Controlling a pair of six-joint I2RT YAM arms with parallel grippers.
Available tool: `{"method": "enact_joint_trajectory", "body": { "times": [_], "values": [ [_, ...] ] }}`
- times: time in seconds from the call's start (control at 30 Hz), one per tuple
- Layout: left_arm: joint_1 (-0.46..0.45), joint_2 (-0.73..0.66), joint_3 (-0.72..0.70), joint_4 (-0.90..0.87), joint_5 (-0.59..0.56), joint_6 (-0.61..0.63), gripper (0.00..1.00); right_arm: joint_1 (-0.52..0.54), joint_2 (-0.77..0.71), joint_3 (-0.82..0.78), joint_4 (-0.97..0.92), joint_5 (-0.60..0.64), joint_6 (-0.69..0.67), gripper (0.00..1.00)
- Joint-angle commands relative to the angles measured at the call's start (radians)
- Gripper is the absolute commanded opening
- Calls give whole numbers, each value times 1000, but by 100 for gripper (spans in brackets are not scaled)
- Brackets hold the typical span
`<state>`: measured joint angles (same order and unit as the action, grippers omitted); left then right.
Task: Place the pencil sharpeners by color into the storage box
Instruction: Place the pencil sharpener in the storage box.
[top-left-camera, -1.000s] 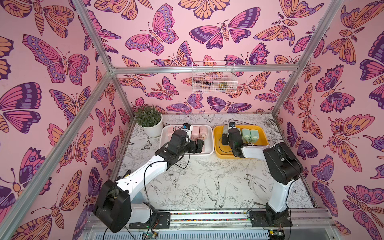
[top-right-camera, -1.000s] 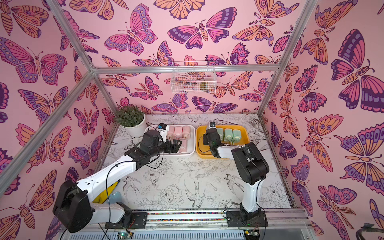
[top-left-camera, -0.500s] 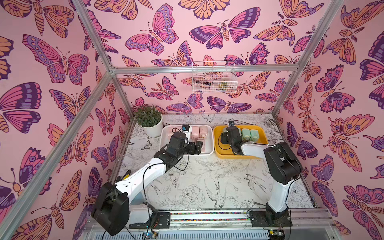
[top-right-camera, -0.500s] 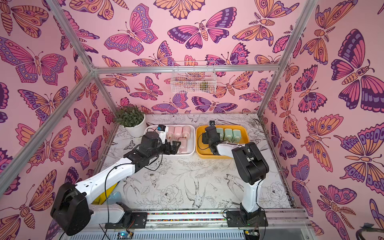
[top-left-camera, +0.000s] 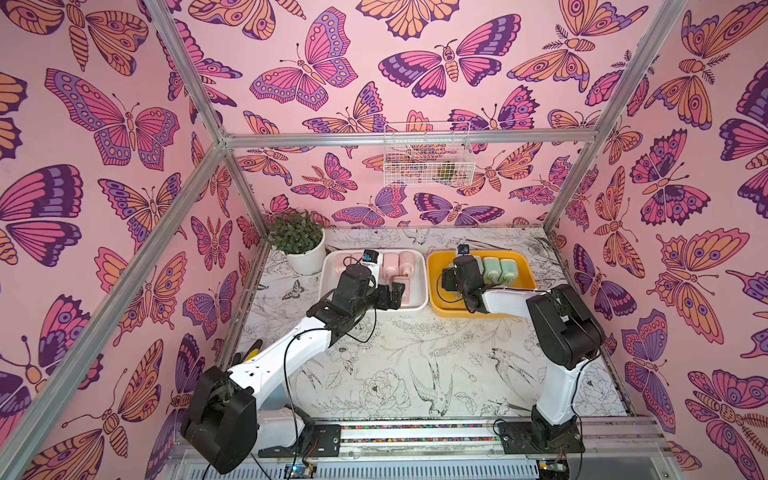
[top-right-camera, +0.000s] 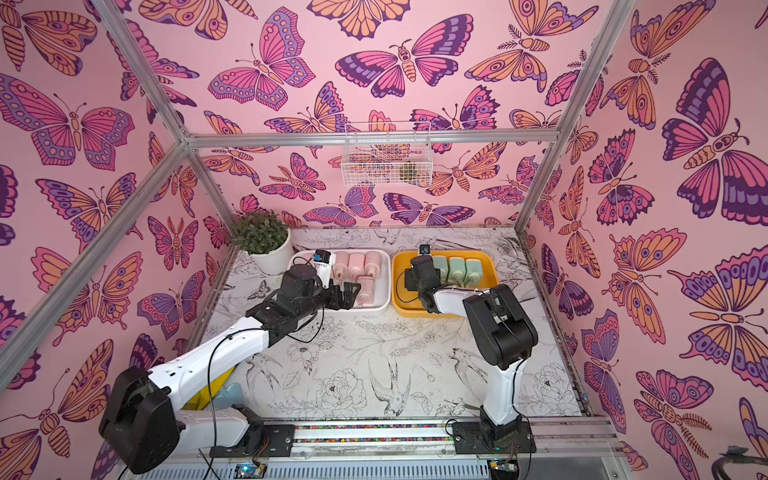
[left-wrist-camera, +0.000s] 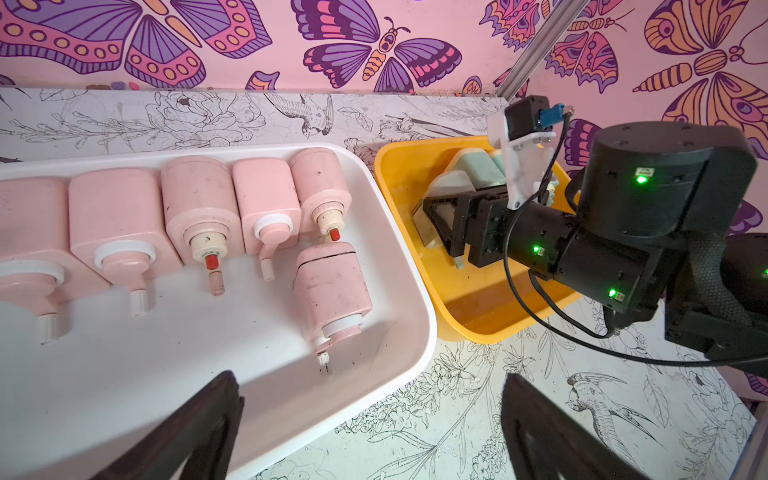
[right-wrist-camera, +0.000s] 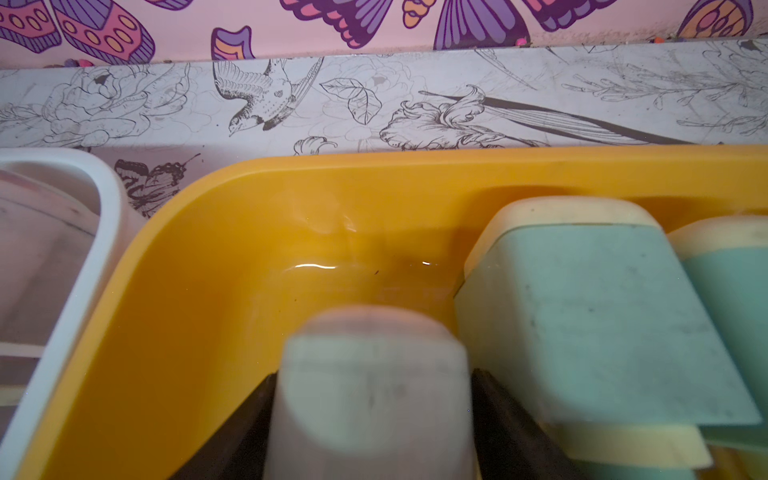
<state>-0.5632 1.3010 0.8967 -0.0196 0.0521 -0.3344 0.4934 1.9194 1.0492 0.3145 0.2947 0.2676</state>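
Several pale pink pencil sharpeners lie in the white tray, most in a row and one in front of it. My left gripper hangs open and empty over that tray's front right corner, also in both top views. Green pencil sharpeners stand in the yellow tray. My right gripper is low inside it. A blurred pale grey sharpener sits between its fingers. Whether they press on it does not show.
A potted plant stands at the back left beside the white tray. A white wire basket hangs on the back wall above the trays. Patterned walls and metal posts close in the table on three sides.
The right wrist has edged slightly back and left inside the yellow tray. The left arm has barely shifted, and its gripper has stayed open.
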Motion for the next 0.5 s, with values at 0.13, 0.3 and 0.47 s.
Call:
{"method": "enact_joint_trajectory", "body": {
  "times": [0.13,0.3,0.47],
  "values": [
    [2,-18,-31,21,-20,-12,100,7,-34,-6,-23,-16,24,72],
    [2,-18,-33,21,-21,-17,100,20,-56,-2,-59,-36,-12,67],
    [2,-17,-29,21,-23,-18,100,26,-57,3,-61,-9,-15,56]
  ]
}}
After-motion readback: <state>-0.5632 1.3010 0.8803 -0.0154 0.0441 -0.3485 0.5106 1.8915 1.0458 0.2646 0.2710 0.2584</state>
